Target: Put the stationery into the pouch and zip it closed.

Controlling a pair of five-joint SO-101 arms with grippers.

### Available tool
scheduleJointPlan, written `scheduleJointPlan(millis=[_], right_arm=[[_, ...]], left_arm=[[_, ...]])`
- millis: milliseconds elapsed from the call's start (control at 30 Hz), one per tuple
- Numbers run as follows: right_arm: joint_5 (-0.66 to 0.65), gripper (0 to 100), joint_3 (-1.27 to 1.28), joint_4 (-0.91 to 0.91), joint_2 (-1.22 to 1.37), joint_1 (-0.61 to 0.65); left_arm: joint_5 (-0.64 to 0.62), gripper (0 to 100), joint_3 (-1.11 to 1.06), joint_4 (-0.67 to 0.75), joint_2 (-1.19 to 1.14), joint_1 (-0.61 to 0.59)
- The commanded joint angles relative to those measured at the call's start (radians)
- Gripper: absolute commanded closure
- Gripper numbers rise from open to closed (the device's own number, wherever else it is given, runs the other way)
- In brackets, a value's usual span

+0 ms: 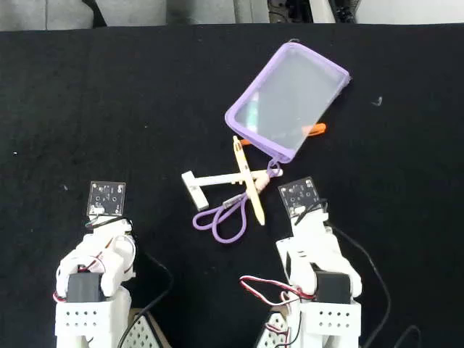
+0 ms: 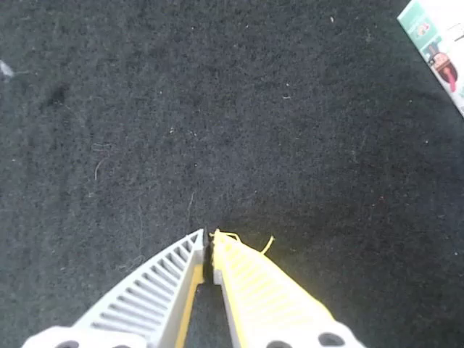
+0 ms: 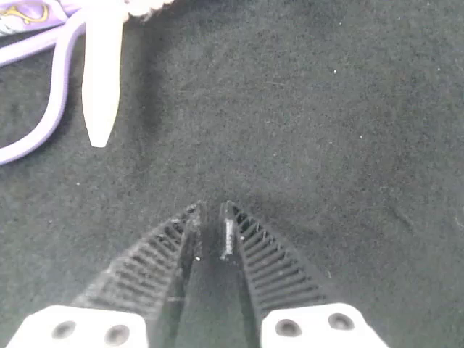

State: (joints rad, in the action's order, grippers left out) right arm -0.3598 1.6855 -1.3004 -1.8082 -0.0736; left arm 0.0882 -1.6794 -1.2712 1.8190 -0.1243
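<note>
- Arms stand side by side at the bottom edge of the high view, the left arm (image 1: 94, 268) lower left and the right arm (image 1: 319, 254) lower right, with red, white and black cables (image 1: 261, 286) trailing around their bases.
- Pouch (image 1: 290, 98), purple-edged with a see-through face, lies tilted in the upper right of centre; I cannot tell whether its zip is done up.
- Purple-handled scissors (image 1: 221, 217) lie below the pouch, near the middle of the frame, loops toward the bottom.
- White T-shaped piece (image 1: 214, 180) lies just above the scissors, its long bar running sideways.
- Yellow pen (image 1: 250, 181) lies across that bar, its upper end by the pouch's lower edge, its lower end just beside the right arm; the right wrist view shows its pale tip (image 3: 101, 80) ahead of that arm's fingers.
- Orange piece (image 1: 317, 130) juts out at the pouch's lower right edge.
- Left hand (image 2: 209, 238): tips pressed together, pinching nothing, over bare cloth; a printed packet corner (image 2: 435, 43) sits upper right.
- Right hand (image 3: 210, 212): fingers drawn together with a thin slit between, pinching nothing.
- Desk (image 1: 87, 101) wears black cloth flecked with lint.
- Room: pale grey shapes (image 1: 130, 11) along the top edge.
</note>
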Motion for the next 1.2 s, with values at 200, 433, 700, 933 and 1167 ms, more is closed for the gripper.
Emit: scheduleJointPlan(millis=[200,433,700,933,1167], right_arm=[[-0.005,95.2,-0.001,-0.006,-0.087,-0.009],[-0.005,95.2,-0.001,-0.006,-0.087,-0.009],[-0.005,95.2,-0.001,-0.006,-0.087,-0.009],[-0.005,95.2,-0.001,-0.006,-0.087,-0.009],[-0.005,94.9,-0.001,-0.006,-0.087,0.06]], left_arm=[[-0.008,97,-0.018,-0.005,0.006,-0.002],[-0.008,97,-0.018,-0.005,0.006,-0.002],[-0.008,97,-0.018,-0.005,0.006,-0.002],[-0.008,97,-0.018,-0.005,0.006,-0.002],[-0.008,97,-0.018,-0.005,0.006,-0.002]])
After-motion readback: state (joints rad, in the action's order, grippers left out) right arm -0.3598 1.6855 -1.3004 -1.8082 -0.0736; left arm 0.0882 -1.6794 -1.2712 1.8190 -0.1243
